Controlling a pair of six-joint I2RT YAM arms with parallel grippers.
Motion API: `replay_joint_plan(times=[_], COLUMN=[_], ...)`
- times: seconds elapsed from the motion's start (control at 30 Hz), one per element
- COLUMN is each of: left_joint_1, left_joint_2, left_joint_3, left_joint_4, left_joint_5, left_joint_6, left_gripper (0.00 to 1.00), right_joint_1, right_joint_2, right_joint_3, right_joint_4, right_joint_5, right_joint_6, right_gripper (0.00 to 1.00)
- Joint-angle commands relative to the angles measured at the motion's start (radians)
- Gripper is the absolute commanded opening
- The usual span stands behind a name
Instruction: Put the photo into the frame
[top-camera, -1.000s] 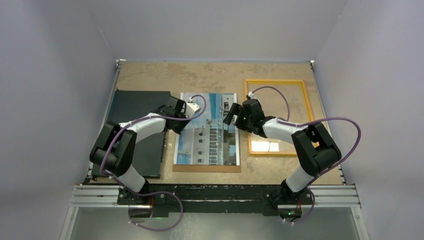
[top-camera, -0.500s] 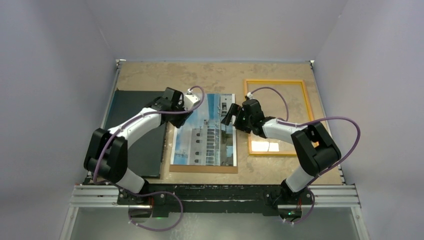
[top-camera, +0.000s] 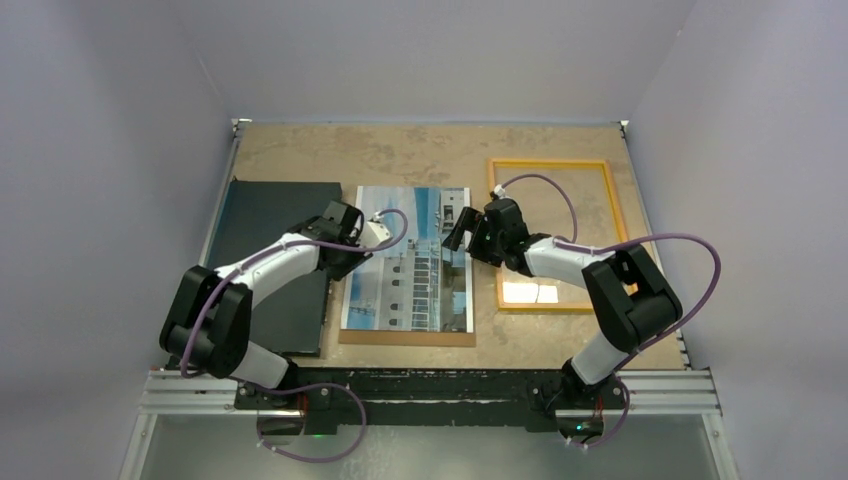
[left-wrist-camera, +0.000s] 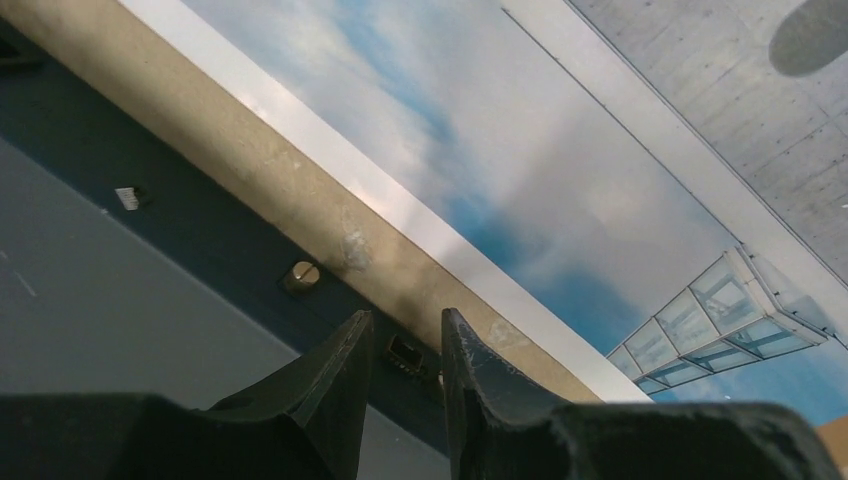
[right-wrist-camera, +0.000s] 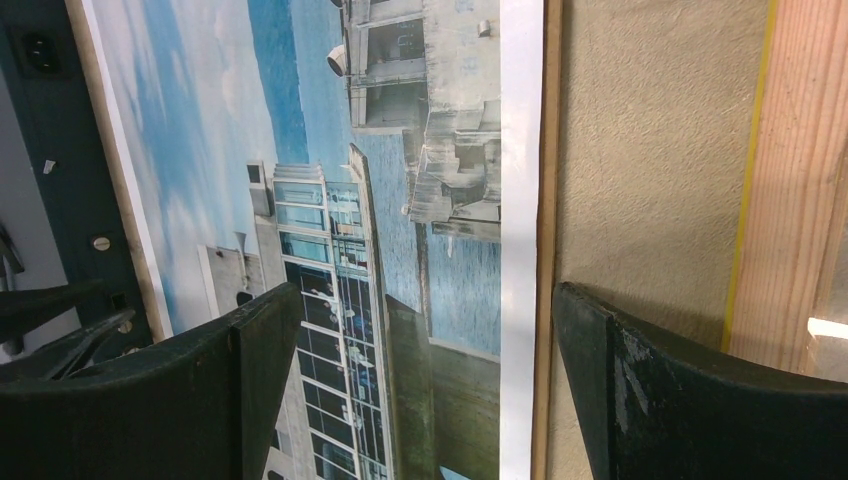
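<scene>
**Hands flank the print, neither one gripping it**

Left hand (left-wrist-camera: 405, 335) has its fingers drawn nearly together, with only a narrow slit between them and nothing clamped. Its tips hang over the strip of black board (left-wrist-camera: 120, 290) just beside the edge of the brown backing board (left-wrist-camera: 300, 190). Whether they touch the surface cannot be told. Right hand (right-wrist-camera: 428, 298) is spread wide and holds nothing. One finger is above the picture area and the other above bare desk (right-wrist-camera: 640, 150), so the photo's white margin runs between them.

From above, the photo (top-camera: 410, 265) lies flat on the backing board (top-camera: 408, 337) in the middle of the desk (top-camera: 400, 150). It is outside the frame (top-camera: 548, 163), which lies at its 3 o'clock with a band of desk between them. The black board (top-camera: 265, 210) lies at the photo's 9 o'clock.

In the top view the left hand (top-camera: 347, 258) sits at the photo's 9 o'clock edge, its tips hidden under its own wrist. The right hand (top-camera: 458, 228) is at the 2 o'clock edge. The right arm crosses the frame to the middle of its left rail and covers some of that rail. Glare whitens the frame's 6 o'clock end. The left wrist view shows mostly sky and cuts off the rest of the print (left-wrist-camera: 450, 150). A small brass stud (left-wrist-camera: 300, 273) sits on the black board by the fingers.
</scene>
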Motion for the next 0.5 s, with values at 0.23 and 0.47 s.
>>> replay_joint_plan(times=[0.23, 0.47], left_joint_1=[-0.068, -0.088], left_joint_2=[0.041, 0.032], left_joint_3=[-0.073, -0.075], left_joint_4=[0.082, 0.109], left_joint_5=[0.008, 0.034], left_joint_6=[-0.017, -0.062], left_gripper=[0.29, 0.32], right_joint_1=[0.014, 0.014], right_joint_2=[0.04, 0.041], right_joint_3=[-0.073, -0.08], right_joint_4=[-0.173, -0.162], right_joint_5=[-0.011, -0.022], right_joint_6=[0.026, 0.031], right_gripper=[0.99, 0.99])
